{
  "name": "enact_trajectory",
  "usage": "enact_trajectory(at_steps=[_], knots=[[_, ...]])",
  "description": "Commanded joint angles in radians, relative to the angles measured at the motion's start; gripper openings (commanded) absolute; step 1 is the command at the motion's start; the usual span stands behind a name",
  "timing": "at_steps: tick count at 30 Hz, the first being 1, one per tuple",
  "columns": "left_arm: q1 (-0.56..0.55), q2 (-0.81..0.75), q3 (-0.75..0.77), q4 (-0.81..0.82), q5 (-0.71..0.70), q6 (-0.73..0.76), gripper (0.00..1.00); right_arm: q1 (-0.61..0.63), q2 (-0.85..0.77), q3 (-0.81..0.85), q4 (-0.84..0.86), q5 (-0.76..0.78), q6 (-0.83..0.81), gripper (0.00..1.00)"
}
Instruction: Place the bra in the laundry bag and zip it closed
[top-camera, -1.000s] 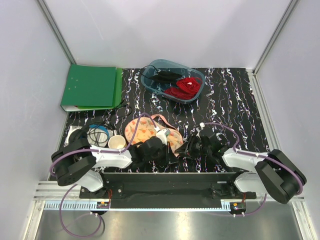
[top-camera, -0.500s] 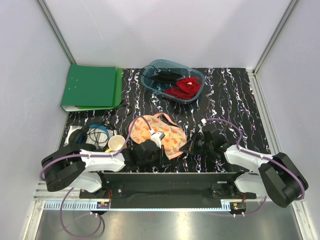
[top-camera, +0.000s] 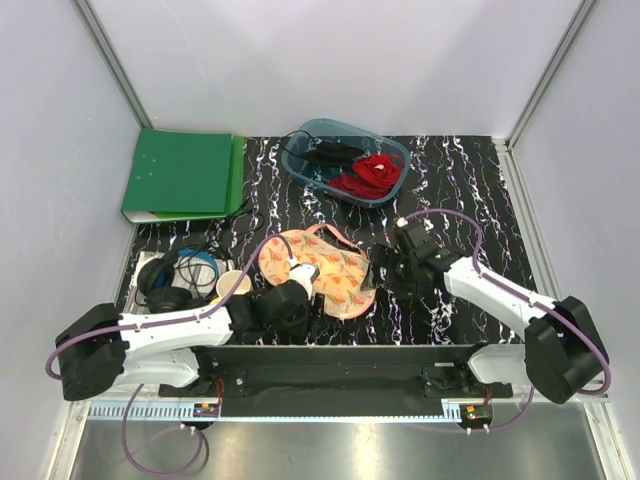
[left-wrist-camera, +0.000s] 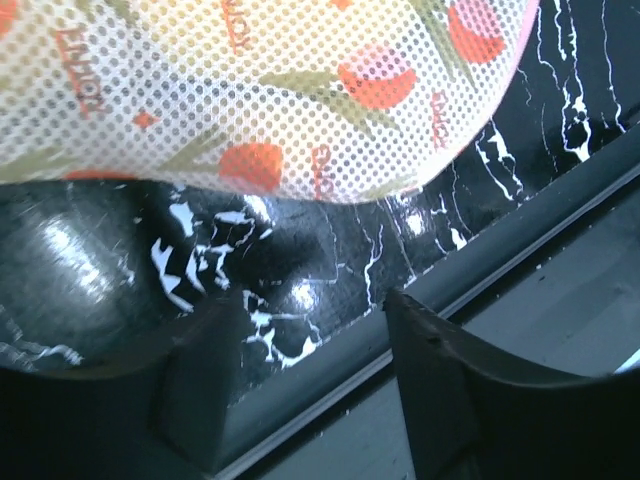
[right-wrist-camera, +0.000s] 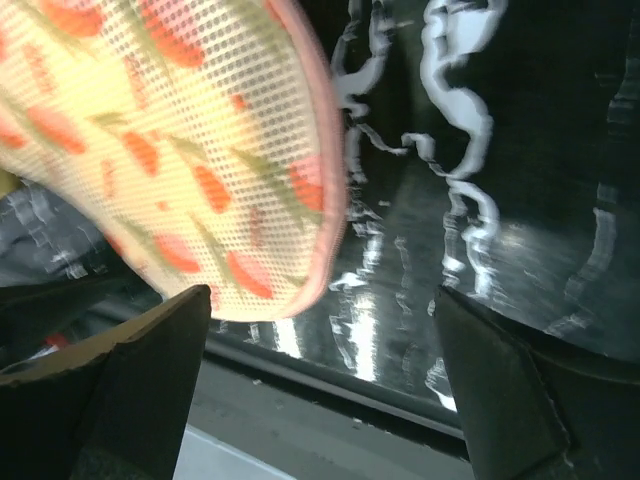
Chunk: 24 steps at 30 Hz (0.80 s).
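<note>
Black, white-veined worktop (top-camera: 470, 190) carries the laundry bag (top-camera: 322, 272) just ahead of the near rail, between the two arms. Behind it are a green binder (top-camera: 180, 175) and a blue-grey tub (top-camera: 345, 160).

1. Change: a second ago both grippers were bunched against the bag at the near edge. Now the bag lies spread out, printed side up and slightly further in.
2. Left gripper (left-wrist-camera: 310, 390): jaws apart, nothing between them, with the bag's mesh just beyond the fingertips.
3. Right gripper (right-wrist-camera: 320, 390): jaws wide apart and empty, with the bag's pink-trimmed edge just ahead on the left.
4. Bra: not directly visible. A yellow cast through the mesh in both wrist views suggests it is inside the bag.

Assessment: both arms have released the bag, which fits the end of the zipping step. The zip itself cannot be read in any view, so full closure is not confirmed.
</note>
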Motion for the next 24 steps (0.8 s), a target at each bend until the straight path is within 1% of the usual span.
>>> enact_trajectory(at_steps=[1,2,3,4,5,6,7,8,9,10,11,12,13,14,15,16,17,18,19,20,21,22,23,24], knots=[[-0.049,-0.062,0.109,-0.125,-0.137,0.044,0.66,0.103,-0.022,0.157,-0.297,0.287,-0.032,1.00],[-0.064,-0.071,0.135,-0.168,-0.166,0.043,0.68,0.131,-0.011,0.183,-0.367,0.338,-0.017,1.00],[-0.083,-0.103,0.146,-0.193,-0.247,0.035,0.70,0.196,-0.010,0.224,-0.396,0.431,0.015,1.00],[-0.121,-0.123,0.152,-0.230,-0.290,0.015,0.84,0.223,-0.006,0.241,-0.423,0.470,0.033,1.00],[-0.141,-0.143,0.152,-0.247,-0.333,0.002,0.87,0.258,-0.011,0.255,-0.459,0.509,0.053,1.00],[-0.158,-0.171,0.146,-0.259,-0.403,-0.012,0.89,0.324,-0.016,0.269,-0.473,0.593,0.090,1.00],[-0.190,-0.224,0.136,-0.265,-0.431,-0.037,0.91,0.372,-0.028,0.266,-0.476,0.638,0.112,1.00],[-0.205,-0.261,0.102,-0.265,-0.454,-0.052,0.95,0.408,-0.052,0.255,-0.475,0.722,0.133,1.00],[-0.218,-0.293,0.079,-0.259,-0.486,-0.066,0.96,0.453,-0.068,0.246,-0.469,0.773,0.167,1.00],[-0.243,-0.357,0.056,-0.247,-0.500,-0.084,0.97,0.576,-0.100,0.232,-0.454,0.833,0.175,1.00],[-0.262,-0.387,0.007,-0.242,-0.542,-0.092,0.99,0.632,-0.117,0.193,-0.408,0.938,0.184,1.00],[-0.282,-0.419,-0.019,-0.236,-0.562,-0.103,0.99,0.689,-0.135,0.169,-0.385,0.974,0.201,1.00],[-0.325,-0.492,-0.044,-0.225,-0.579,-0.123,0.99,0.762,-0.181,0.143,-0.356,1.002,0.214,1.00],[-0.343,-0.529,-0.097,-0.213,-0.585,-0.121,0.99,0.800,-0.206,0.082,-0.272,1.031,0.218,1.00],[-0.383,-0.575,-0.127,-0.204,-0.586,-0.124,0.99,0.829,-0.230,0.048,-0.227,1.039,0.219,1.00],[-0.400,-0.662,-0.186,-0.172,-0.588,-0.133,0.99,0.860,-0.284,0.012,-0.178,1.038,0.222,1.00],[-0.412,-0.722,-0.222,-0.141,-0.567,-0.129,0.99,0.864,-0.313,-0.063,-0.089,1.021,0.233,1.00],[-0.428,-0.779,-0.261,-0.109,-0.551,-0.127,0.99,0.866,-0.344,-0.102,-0.044,1.007,0.241,1.00],[-0.429,-0.838,-0.342,-0.040,-0.534,-0.115,0.99,0.866,-0.412,-0.145,0.041,0.996,0.247,1.00],[-0.432,-0.976,-0.386,-0.006,-0.495,-0.108,0.99,0.869,-0.451,-0.233,0.083,0.972,0.264,1.00],[-0.435,-1.041,-0.426,0.021,-0.475,-0.101,0.99,0.869,-0.494,-0.280,0.127,0.956,0.265,1.00],[-0.436,-1.120,-0.490,0.047,-0.458,-0.088,0.99,0.869,-0.588,-0.326,0.216,0.938,0.261,1.00],[-0.437,-1.251,-0.522,0.052,-0.427,-0.080,0.99,0.874,-0.642,-0.414,0.256,0.912,0.256,1.00],[-0.437,-1.324,-0.545,0.054,-0.412,-0.054,0.99,0.875,-0.699,-0.465,0.299,0.907,0.250,1.00]])
